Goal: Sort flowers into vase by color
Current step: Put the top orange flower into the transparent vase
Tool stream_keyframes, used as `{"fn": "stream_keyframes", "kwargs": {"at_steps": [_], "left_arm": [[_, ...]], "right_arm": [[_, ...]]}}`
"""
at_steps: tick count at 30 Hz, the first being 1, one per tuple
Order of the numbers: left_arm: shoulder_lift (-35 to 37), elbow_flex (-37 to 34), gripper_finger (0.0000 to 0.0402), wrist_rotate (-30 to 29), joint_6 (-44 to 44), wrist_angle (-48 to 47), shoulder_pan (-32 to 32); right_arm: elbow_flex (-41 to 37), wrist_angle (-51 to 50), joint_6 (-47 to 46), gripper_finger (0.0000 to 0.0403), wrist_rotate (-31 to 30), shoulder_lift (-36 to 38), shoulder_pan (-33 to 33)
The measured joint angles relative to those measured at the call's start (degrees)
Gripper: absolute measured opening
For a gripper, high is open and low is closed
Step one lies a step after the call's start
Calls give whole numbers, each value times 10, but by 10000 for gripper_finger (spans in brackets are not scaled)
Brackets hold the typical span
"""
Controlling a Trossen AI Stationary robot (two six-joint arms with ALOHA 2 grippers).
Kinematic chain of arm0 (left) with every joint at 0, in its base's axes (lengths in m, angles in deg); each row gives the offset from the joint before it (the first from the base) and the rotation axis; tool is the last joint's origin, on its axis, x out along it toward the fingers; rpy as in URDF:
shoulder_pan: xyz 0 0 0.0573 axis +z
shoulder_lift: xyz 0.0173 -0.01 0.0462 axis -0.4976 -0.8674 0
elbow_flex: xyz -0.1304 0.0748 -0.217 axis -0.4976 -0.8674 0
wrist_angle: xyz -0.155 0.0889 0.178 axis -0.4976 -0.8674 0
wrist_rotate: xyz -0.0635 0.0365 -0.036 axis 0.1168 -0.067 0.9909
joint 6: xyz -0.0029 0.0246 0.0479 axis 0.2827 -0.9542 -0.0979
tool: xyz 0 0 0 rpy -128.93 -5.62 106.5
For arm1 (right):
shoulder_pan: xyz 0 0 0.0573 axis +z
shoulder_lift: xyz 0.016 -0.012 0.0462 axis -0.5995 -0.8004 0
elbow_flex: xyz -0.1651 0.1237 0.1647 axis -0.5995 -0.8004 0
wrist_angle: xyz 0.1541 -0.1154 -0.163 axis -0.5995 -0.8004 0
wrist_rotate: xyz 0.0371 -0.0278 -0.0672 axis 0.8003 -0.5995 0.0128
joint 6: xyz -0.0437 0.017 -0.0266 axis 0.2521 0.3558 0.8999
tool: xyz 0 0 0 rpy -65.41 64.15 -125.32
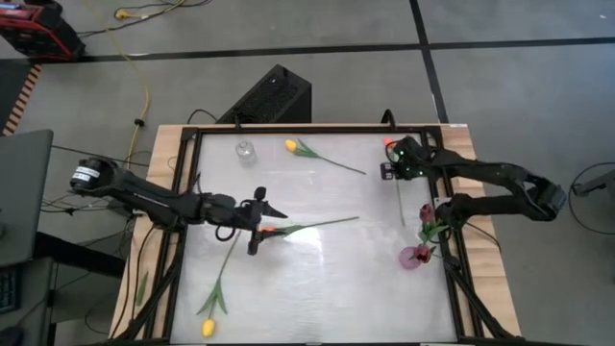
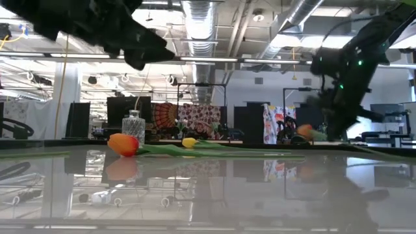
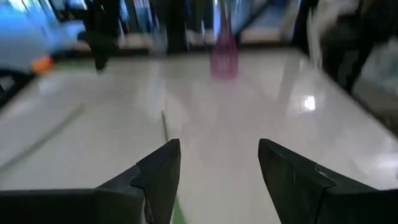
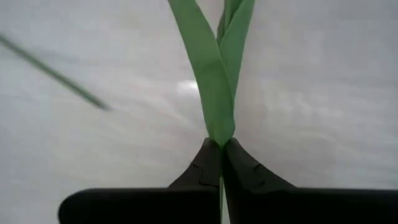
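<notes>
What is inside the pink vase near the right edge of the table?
The pink vase holds dark red flowers on green stems, heads above its rim. The stems' lower parts inside the vase cannot be made out. No yellow or orange flower is in it.

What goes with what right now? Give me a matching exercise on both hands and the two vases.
1 left hand
2 right hand
3 pink vase
4 clear vase

A shut on a green stem
B holds dark red flowers
C open by the orange tulip
D beside a yellow tulip

Pairs: 1-C, 2-A, 3-B, 4-D
</notes>
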Motion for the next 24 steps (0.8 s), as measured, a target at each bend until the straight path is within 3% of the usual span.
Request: {"fn": "stream_keyframes", "kwargs": {"at_steps": [4,7,11,15,19,24], "left_arm": [[-51,-86,206,3,0,283,16],[-96,-104,206,37,-5,398,35],[-149,-90,206,93,-5,408,56],[-196,-68,206,142,-10,406,69],[-234,-42,206,179,-14,405,81],[-257,-20,206,215,-15,360,90]], "right_arm": [[-1,102,-42,25,-20,58,46],[-15,265,-48,25,-66,89,98],[-25,543,13,25,-113,70,165],[-23,800,94,25,-120,-2,210],[18,965,167,25,-120,-102,239],[136,1139,269,25,-95,-274,271]]}}
